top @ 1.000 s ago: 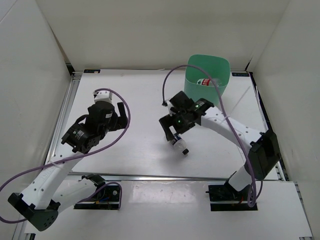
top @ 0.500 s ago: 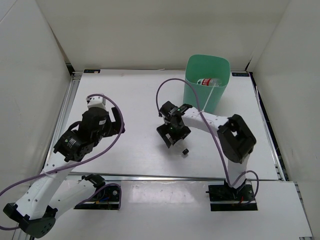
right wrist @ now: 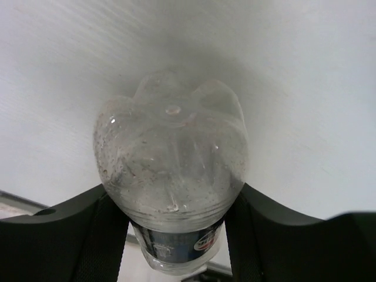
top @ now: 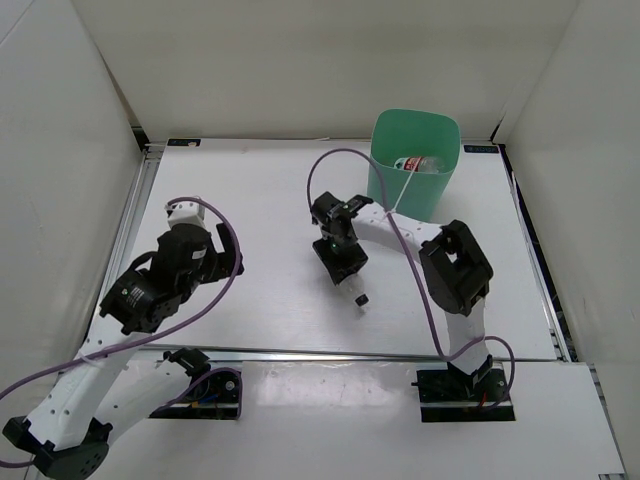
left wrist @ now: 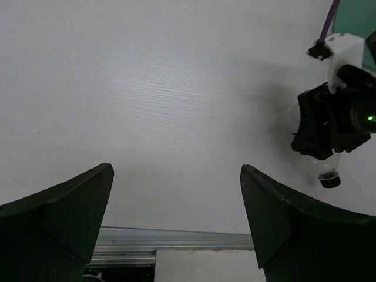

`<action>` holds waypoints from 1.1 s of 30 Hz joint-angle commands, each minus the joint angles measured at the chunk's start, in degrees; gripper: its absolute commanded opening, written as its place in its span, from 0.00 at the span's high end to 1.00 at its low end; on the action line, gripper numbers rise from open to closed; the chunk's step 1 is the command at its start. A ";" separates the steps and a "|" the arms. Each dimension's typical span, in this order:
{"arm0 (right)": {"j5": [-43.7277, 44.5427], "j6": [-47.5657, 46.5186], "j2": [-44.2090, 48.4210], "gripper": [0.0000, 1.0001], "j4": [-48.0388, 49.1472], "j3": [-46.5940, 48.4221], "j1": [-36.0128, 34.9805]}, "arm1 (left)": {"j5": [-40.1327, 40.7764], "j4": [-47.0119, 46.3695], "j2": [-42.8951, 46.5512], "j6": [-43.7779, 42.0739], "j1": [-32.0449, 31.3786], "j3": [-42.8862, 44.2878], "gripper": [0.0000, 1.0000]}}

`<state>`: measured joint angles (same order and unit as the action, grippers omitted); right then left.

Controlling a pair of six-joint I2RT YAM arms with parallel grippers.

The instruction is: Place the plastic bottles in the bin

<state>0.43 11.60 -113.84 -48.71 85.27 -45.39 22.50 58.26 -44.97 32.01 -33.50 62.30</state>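
The clear bottle point(right wrist: 173, 158), dark-capped, is well short of the mint-green bin point(top: 440, 195) on its near-left side. The right gripper point(top: 345, 262) is clamped round its body. It should probably be lifted high before crossing the rim; a red-labelled bottle point(top: 415, 163) lies inside. The label is mostly hidden, and whether the bottle touches the table point(top: 260, 190) is unclear. The left gripper point(left wrist: 176, 171) gapes, holding nothing.

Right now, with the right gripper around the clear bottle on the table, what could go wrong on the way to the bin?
1. The right gripper grips the clear bottle near its rounded base. That smooth curve may slip or pivot out as it is lifted.
2. The purple cable loops from the gripper towards the bin. It might snag the rim or nudge the bin during the carry.
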 commanded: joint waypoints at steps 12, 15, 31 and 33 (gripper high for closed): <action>8.65 10.46 17.73 0.62 -9.62 48.43 21.96 | 0.00 -7.54 -3.63 -4.49 -0.17 -2.45 0.00; 5.38 11.08 21.90 0.62 0.33 41.05 29.62 | -1.23 -8.68 -6.18 -5.90 -0.17 -1.31 0.00; -4.45 9.94 1.87 0.46 8.45 51.83 39.67 | -0.70 -9.74 -8.99 -5.21 -0.17 -1.92 0.00; -6.22 10.55 0.64 0.39 8.98 51.31 39.67 | -0.18 -9.22 -8.29 -4.59 -0.17 -2.44 0.00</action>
<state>-1.80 21.41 -115.81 -44.49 135.11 -5.67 21.65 48.97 -54.63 26.17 -33.50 59.94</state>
